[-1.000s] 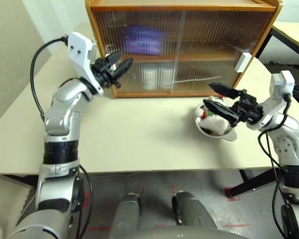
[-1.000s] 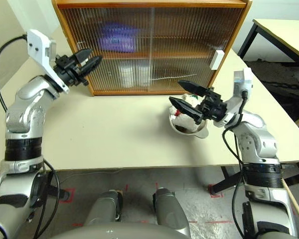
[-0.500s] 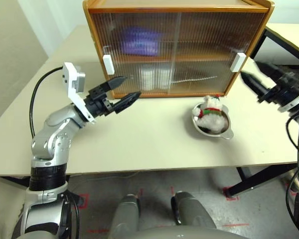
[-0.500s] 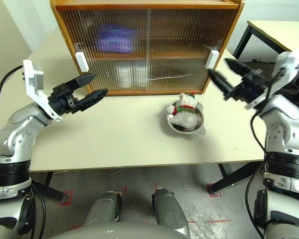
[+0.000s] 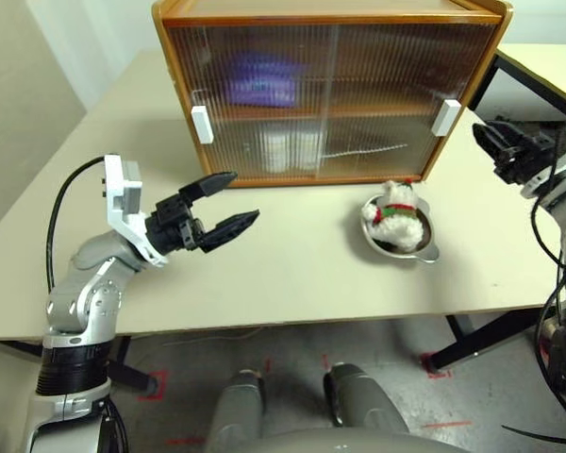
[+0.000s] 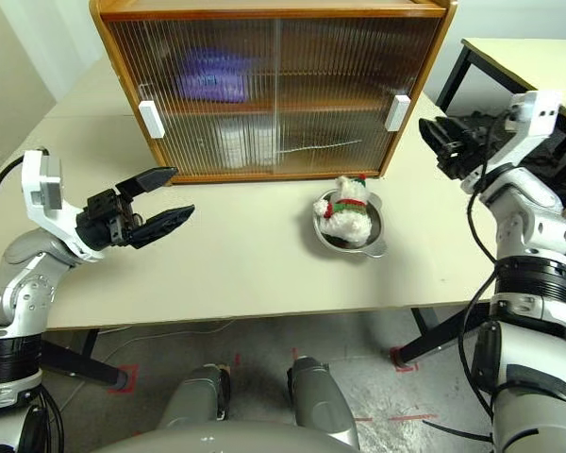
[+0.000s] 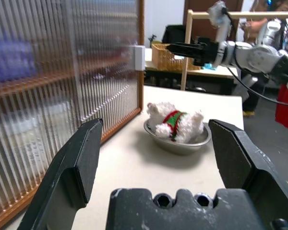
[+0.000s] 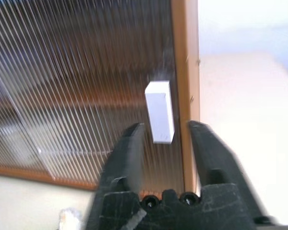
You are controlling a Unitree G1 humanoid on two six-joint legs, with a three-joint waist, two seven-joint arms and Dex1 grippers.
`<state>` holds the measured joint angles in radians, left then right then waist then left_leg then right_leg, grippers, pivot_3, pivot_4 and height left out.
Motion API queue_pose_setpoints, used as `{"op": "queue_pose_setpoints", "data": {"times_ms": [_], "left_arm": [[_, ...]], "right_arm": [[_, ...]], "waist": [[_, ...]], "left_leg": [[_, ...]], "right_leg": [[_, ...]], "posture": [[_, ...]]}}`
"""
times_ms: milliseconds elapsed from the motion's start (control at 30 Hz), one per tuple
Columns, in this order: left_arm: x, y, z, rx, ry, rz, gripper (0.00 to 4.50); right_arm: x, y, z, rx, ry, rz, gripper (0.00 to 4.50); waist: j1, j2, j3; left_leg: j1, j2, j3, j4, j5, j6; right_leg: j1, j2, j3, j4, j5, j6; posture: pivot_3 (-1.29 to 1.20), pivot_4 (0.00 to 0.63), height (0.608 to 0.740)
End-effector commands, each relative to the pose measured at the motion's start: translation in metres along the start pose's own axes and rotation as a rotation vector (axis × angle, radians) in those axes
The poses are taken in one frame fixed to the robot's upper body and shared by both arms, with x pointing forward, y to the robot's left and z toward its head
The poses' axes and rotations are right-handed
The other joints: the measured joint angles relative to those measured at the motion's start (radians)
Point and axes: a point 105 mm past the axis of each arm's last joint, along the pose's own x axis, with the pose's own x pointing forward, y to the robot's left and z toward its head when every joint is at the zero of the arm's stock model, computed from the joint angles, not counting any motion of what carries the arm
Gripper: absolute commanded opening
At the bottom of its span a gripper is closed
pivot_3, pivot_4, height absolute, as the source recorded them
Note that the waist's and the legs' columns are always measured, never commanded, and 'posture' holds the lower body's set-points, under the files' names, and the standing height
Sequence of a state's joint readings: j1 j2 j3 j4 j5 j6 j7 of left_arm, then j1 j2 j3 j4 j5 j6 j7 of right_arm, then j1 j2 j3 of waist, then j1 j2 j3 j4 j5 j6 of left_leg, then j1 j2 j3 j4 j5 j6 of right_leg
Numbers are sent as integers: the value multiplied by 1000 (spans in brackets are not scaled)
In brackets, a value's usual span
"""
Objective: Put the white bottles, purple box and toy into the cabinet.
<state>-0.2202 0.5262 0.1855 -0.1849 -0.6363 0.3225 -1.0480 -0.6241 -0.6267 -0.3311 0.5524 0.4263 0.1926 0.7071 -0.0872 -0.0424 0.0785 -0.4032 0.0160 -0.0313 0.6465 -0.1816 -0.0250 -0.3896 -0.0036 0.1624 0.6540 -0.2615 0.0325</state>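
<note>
The left gripper (image 5: 217, 205) hangs wide and empty, well in front of the cabinet (image 5: 330, 19). The plush toy (image 5: 396, 209) lies in a shiny metal dish (image 5: 424, 250) just before its ribbed doors, both apparently shut. The right gripper (image 8: 165, 129), narrowed, lines up on the white handle (image 8: 160, 111); smooth plastic could slip free, leaving the door stuck.

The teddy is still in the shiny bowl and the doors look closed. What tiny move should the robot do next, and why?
Probably ease the right claw forward onto the white handle of the cabinet's right door. Both ribbed doors look shut, the plush bear still sits in the metal dish, and the handle already lines up between the claw's parted fingers.
</note>
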Motion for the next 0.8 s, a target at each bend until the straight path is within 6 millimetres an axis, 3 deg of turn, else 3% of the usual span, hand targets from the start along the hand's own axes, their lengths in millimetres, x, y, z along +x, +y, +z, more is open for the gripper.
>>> {"op": "queue_pose_setpoints", "data": {"times_ms": [33,100,133,333,633,800], "left_arm": [[0,-5,-8,14,33,-11,4500],[0,-7,-11,3,36,-14,4500],[0,-7,-12,5,39,-14,4500],[-1,-6,-15,26,51,-7,4500],[-3,0,-18,56,78,-3,4500],[-7,5,-15,71,88,22,4500]], "right_arm": [[4,-4,-13,16,35,-18,911],[5,-6,-13,24,23,-30,76],[5,-8,-13,22,17,-37,26],[16,-19,-1,-21,-33,-110,26],[41,-2,-3,5,-44,-66,26],[47,-3,0,0,-43,-90,26]], "waist": [[0,0,0],[1,0,0],[1,0,0],[-1,0,0],[-4,1,0],[-1,2,0]], "left_leg": [[0,0,0,0,2,3],[0,0,0,-1,2,3],[0,0,0,-1,2,3],[0,0,1,-1,2,4],[0,0,1,-1,2,4],[0,0,1,-2,2,4]], "right_leg": [[0,0,0,0,0,0],[0,0,0,0,0,0],[0,0,0,0,0,0],[0,0,1,0,0,0],[0,0,2,-1,0,0],[0,0,2,-1,0,0]], "posture": [[115,0,740],[123,0,740],[123,0,740],[138,0,740],[144,0,740],[160,5,740]]}}
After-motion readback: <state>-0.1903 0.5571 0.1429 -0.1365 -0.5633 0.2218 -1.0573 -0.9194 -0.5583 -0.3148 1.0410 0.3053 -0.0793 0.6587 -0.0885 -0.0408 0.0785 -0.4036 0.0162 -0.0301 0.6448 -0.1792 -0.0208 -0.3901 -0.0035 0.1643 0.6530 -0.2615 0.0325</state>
